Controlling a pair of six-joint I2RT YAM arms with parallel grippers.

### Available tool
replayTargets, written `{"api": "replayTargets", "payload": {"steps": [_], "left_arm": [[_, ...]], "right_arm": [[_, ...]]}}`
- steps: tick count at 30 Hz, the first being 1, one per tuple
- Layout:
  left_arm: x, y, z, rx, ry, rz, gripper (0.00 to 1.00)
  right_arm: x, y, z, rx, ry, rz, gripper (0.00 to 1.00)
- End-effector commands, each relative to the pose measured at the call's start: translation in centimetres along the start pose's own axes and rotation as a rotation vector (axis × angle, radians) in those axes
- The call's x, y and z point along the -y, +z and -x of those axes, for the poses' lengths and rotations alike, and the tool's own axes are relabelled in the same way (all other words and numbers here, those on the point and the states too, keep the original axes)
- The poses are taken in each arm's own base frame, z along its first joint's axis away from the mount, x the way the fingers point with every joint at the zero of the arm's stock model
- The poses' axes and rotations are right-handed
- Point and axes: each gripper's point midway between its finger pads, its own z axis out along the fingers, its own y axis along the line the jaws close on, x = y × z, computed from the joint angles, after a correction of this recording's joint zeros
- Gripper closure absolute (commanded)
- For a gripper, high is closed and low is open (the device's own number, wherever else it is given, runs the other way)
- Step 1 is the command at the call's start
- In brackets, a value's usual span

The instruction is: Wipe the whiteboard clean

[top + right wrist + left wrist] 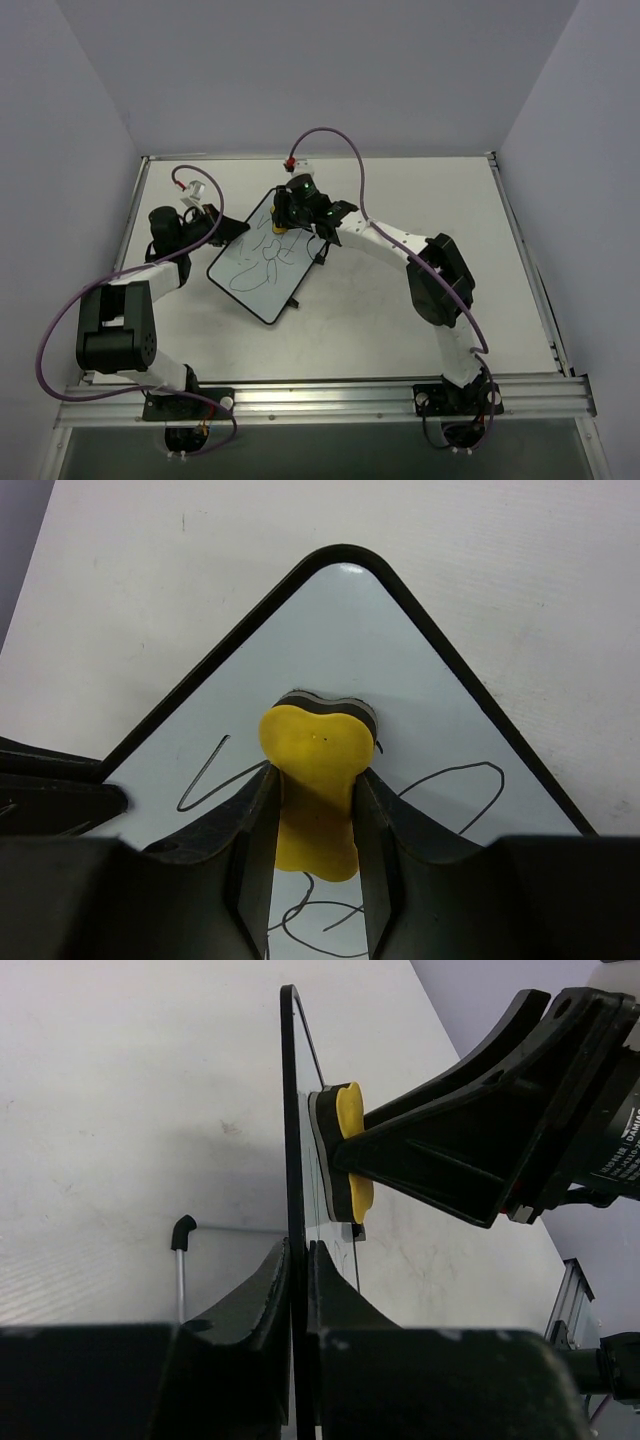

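The whiteboard (255,270) stands tilted and diagonal on the table, its white face covered with dark scribbles. My left gripper (222,229) is shut on its upper left edge; in the left wrist view the board (294,1110) stands edge-on between my fingers (270,1280). My right gripper (280,222) is shut on the small yellow eraser (312,780) and presses its dark pad against the board (340,630) near the far corner, beside scribble lines (460,790). The eraser also shows in the left wrist view (350,1150).
The white table (450,200) has metal rails along its edges (520,240). Purple cables (340,140) loop over both arms. The board's foot (181,1232) shows on the left of the left wrist view.
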Motion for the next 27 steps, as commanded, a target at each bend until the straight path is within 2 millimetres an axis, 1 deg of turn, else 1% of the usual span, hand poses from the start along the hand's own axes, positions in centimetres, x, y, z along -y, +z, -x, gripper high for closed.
{"api": "replayTargets", "payload": {"steps": [1, 4, 7, 11, 15, 19, 23, 27], "left_arm": [[1.6, 0.5, 2.1, 0.038, 0.107, -0.063, 0.92], [1.9, 0.6, 2.1, 0.036, 0.115, -0.069, 0.98], [2.1, 0.5, 2.1, 0.040, 0.126, -0.071, 0.98], [2.3, 0.5, 2.2, 0.039, 0.132, -0.067, 0.98], [2.2, 0.6, 2.2, 0.038, 0.137, -0.057, 0.98], [2.2, 0.5, 2.3, 0.040, 0.140, -0.054, 0.98], [2.3, 0.5, 2.3, 0.041, 0.142, -0.053, 0.98], [2.3, 0.4, 2.4, 0.046, 0.148, -0.050, 0.98]], "right_arm": [[-0.5, 0.4, 1.2, 0.061, -0.032, -0.002, 1.00], [-1.0, 0.7, 0.4, 0.050, -0.057, 0.007, 1.00], [-1.7, 0.7, 0.0, 0.048, -0.072, 0.020, 1.00], [-3.3, 0.6, -1.1, 0.038, -0.090, 0.046, 1.00], [-5.3, 0.8, -2.9, 0.013, -0.115, 0.084, 1.00], [-6.6, 0.7, -4.2, 0.001, -0.133, 0.089, 1.00], [-6.1, 0.9, -5.3, -0.015, -0.116, 0.080, 1.00], [-3.9, 1.4, -5.5, -0.030, -0.097, 0.028, 1.00]]}}
